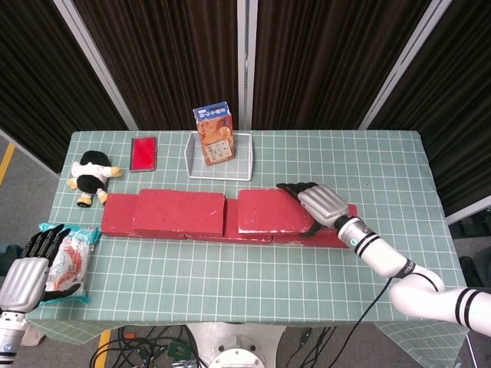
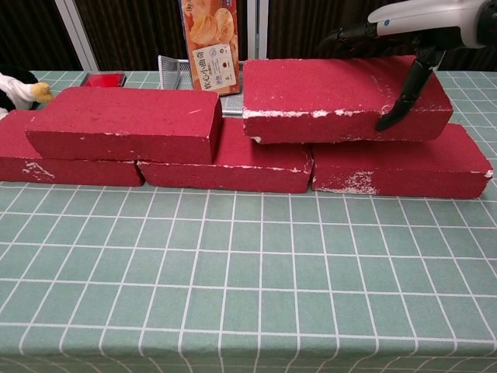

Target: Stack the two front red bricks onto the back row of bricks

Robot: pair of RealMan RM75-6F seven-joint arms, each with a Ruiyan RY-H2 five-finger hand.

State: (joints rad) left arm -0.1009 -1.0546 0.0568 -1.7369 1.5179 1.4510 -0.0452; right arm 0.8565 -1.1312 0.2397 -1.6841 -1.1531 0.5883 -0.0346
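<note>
A row of red bricks (image 1: 184,228) (image 2: 233,165) lies across the middle of the table. One red brick (image 1: 179,212) (image 2: 124,123) lies stacked on the left part of that row. My right hand (image 1: 318,205) (image 2: 408,31) grips a second red brick (image 1: 270,210) (image 2: 342,99) by its right end, over the row's middle and right bricks. Whether it rests on them I cannot tell. My left hand (image 1: 27,272) hangs off the table's front left corner, holding nothing, its fingers apart.
A snack packet (image 1: 69,259) lies at the front left next to my left hand. At the back stand a wire basket (image 1: 221,175) holding a carton (image 1: 214,134) (image 2: 210,47), a flat red box (image 1: 143,152), and a plush toy (image 1: 90,175) at the left edge.
</note>
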